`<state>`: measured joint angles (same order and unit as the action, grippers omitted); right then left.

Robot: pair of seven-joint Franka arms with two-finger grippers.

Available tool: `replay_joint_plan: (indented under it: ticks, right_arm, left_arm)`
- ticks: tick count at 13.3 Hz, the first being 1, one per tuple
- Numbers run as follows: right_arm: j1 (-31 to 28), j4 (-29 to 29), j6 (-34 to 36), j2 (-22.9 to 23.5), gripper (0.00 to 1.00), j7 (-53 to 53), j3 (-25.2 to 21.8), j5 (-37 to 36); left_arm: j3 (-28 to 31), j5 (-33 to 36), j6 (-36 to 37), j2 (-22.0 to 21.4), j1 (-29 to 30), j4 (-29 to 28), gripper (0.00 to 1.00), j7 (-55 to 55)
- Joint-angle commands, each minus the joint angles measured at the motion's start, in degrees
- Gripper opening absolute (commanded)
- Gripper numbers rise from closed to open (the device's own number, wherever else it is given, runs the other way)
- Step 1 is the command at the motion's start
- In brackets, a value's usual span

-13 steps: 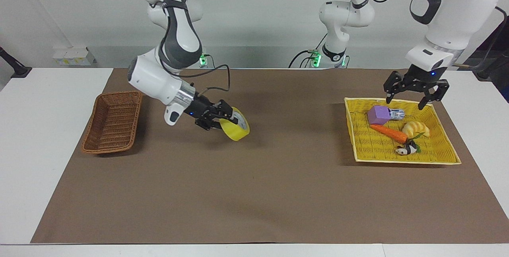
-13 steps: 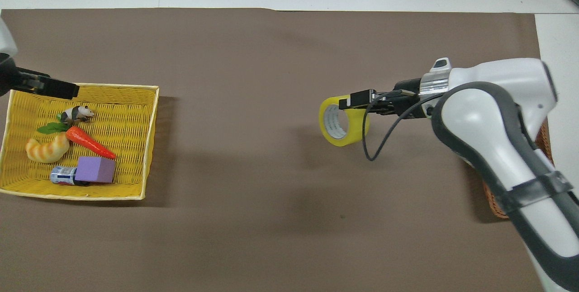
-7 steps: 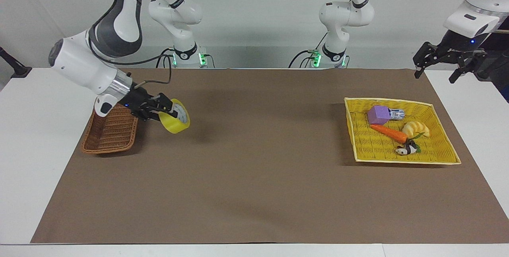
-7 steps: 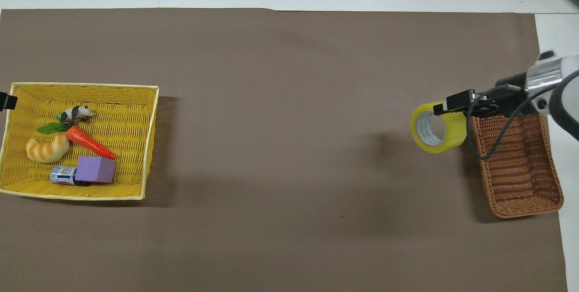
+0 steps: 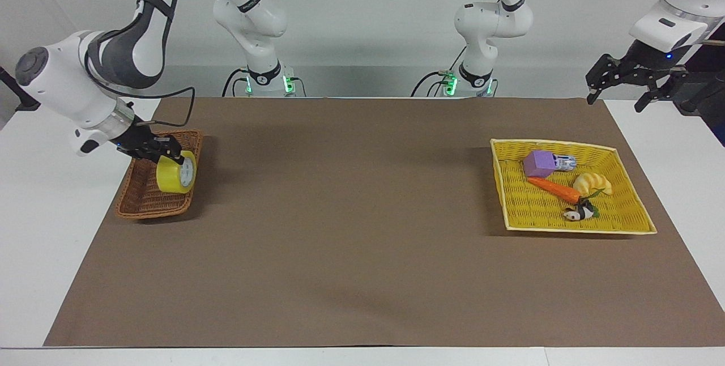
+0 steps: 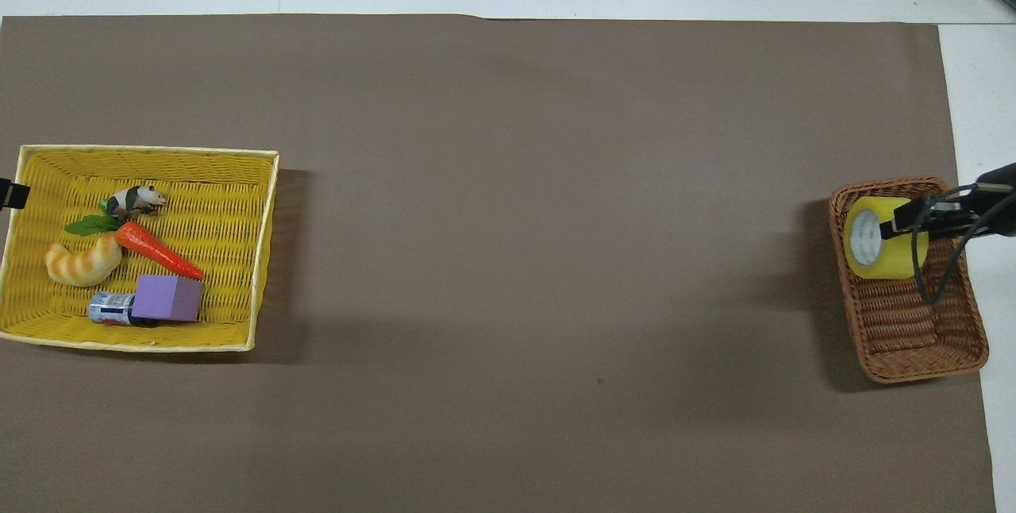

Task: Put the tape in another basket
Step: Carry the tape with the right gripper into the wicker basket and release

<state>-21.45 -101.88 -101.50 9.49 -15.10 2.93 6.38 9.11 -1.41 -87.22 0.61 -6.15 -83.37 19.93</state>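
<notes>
While over the basket (image 5: 148, 199), the right gripper (image 5: 164, 154) clamps the tape (image 5: 176, 174).

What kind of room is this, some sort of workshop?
Probably a robot test lab: two white arms mounted at a table, a brown mat, and a yellow basket of toys. The right claw holds tape over a wicker basket.

right gripper (image 6: 913, 221) partly cut off at the overhead edge, left gripper (image 6: 9, 194) only a sliver there, can (image 5: 564, 161) half hidden by purple block (image 5: 538, 163)
</notes>
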Motion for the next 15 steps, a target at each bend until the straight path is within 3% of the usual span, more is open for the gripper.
replay_joint_plan:
  ticks: [1,4,5,6,10,15]
  right_arm:
    - [-2.8,-2.4,-1.8,-2.1,0.0,-0.8,0.8,-4.7]
    - [-3.8,-9.8,-8.3,-3.2,0.0,-0.6,0.8,-4.8]
    - [-3.3,-10.7,-9.9,-3.2,0.18,-0.2,0.8,-4.9]
    - [-2.8,-10.4,-9.8,-3.1,0.99,0.0,0.8,-5.0]
    - [-2.7,-5.9,-9.2,-1.6,1.0,-0.5,0.8,-5.2]
    - [0.9,-0.3,-5.7,-4.9,1.0,0.5,1.5,-11.0]
  left_arm:
    - [-0.4,0.8,0.2,-0.8,0.2,-0.7,1.0,0.7]
    - [-0.5,0.8,0.5,-1.1,0.3,-1.0,1.0,0.9]
    - [-0.5,0.8,0.4,-1.1,0.2,-1.0,1.0,0.9]
    - [-0.4,0.8,0.4,-1.1,0.1,-1.0,1.0,0.9]
    - [-0.4,0.8,0.4,-1.1,0.2,-1.0,1.0,0.9]
    - [-0.4,0.8,0.4,-1.1,0.2,-1.0,1.0,0.9]
